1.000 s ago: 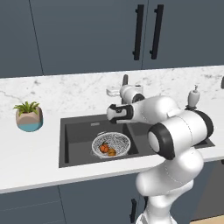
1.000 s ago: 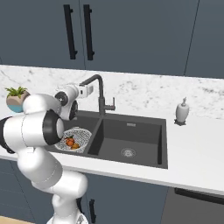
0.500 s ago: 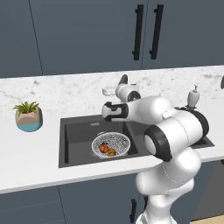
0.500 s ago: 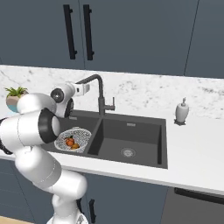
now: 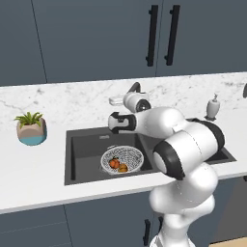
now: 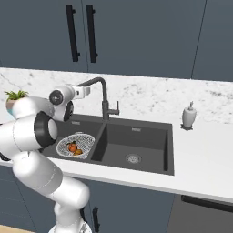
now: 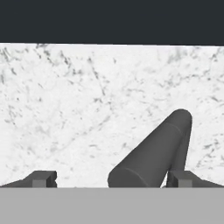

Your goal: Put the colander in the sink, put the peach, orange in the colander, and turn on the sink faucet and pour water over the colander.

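Up at the back of the sink, I am holding the gripper with its jaws standing wide apart and nothing between them, right beside the spout of the sink faucet, whose dark tube is filling the lower right of the hand view against the marbled wall. I am judging the faucet to be rigid, smooth metal, so the pads may slip on it; the small side lever low on the stem looks like the place to push, not the spout. In the left basin the colander is sitting upright, a light wire thing, and it is holding the peach and the orange side by side, touching or nearly so. I am seeing no water running yet.
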